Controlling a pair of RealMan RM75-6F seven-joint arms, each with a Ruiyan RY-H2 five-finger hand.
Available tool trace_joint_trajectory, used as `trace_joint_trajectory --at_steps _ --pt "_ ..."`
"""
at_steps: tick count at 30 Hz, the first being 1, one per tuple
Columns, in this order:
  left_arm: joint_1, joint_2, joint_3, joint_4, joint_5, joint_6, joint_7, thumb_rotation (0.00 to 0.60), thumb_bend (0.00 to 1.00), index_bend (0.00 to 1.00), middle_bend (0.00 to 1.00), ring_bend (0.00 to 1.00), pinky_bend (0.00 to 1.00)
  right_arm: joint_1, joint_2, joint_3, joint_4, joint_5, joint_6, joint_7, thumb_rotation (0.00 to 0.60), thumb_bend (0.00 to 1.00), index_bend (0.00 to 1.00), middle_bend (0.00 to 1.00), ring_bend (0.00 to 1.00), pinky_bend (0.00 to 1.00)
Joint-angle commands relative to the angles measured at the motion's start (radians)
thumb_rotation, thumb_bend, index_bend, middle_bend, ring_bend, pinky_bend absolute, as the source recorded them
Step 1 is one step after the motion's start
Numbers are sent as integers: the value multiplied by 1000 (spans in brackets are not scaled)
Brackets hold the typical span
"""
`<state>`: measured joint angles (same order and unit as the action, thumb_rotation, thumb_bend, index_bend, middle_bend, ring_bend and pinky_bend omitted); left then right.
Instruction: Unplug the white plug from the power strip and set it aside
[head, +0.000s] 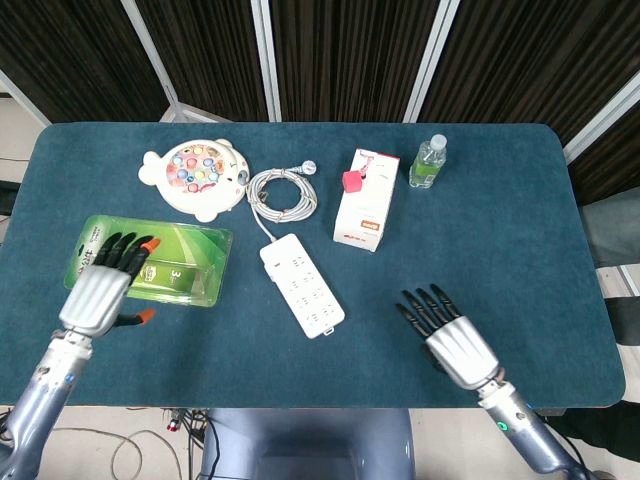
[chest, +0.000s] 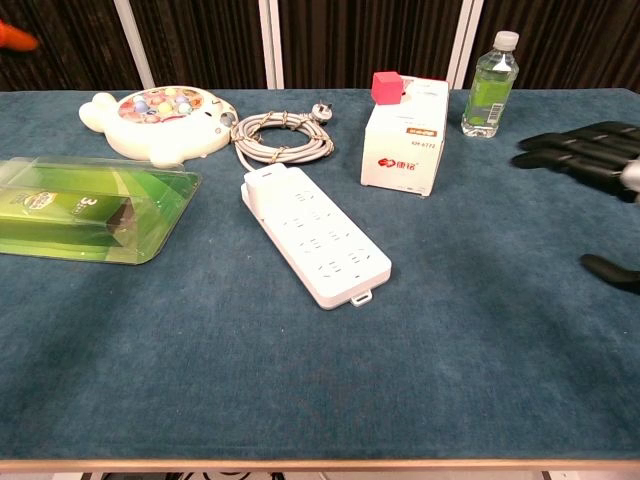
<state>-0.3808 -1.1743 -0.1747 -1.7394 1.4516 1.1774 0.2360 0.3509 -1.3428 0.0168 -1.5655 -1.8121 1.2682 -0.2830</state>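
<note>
Nearest the front edge of the table (head: 520, 230), the right hand (head: 452, 335) hovers over bare cloth right of centre, fingers spread wide and holding nothing; the chest view catches only its dark fingertips (chest: 575, 150) at the right border. The left hand (head: 105, 280) is likewise spread and empty, its orange-tipped fingers lying over the near end of the green blister pack (head: 155, 260) by the left edge.

Toward the middle lies the white power strip (head: 301, 284), set at a slant, its far end meeting its own coiled cord (head: 281, 192). A white plug is seated in the strip's far end. Another white plug (chest: 320, 110) sits loose at the far side of the coil, apart from the strip.

Beyond are the fish-shaped toy (head: 196, 175) toward the far left corner, a white carton (head: 365, 198) with a red cube (head: 352, 181) on top, and a small bottle (head: 428, 161) further right.

The likely trouble is a wrong target: with the plug seated at the far end, a hand may grab the strip's own lead and drag the coil, sliding the strip into the carton. The left hand could also snag the blister pack as it lifts away.
</note>
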Motion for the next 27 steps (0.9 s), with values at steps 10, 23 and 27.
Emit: trace_joint_trajectory --at_steps 10,23,27 --pt "-208 -35 -99 -38 -156 -205 148 600 7 59 68 1 0 111 -117 33 -46 51 -181 -102 600 513 0 0 0 0" --pt "-347 -121 -100 49 -263 -318 209 600 8 70 79 2 0 176 -263 49 43 155 -301 -164 600 655 0 0 0 0" --pt "-381 -146 -92 81 -281 -343 218 600 8 71 82 2 0 191 -291 57 69 179 -314 -168 600 656 0 0 0 0"
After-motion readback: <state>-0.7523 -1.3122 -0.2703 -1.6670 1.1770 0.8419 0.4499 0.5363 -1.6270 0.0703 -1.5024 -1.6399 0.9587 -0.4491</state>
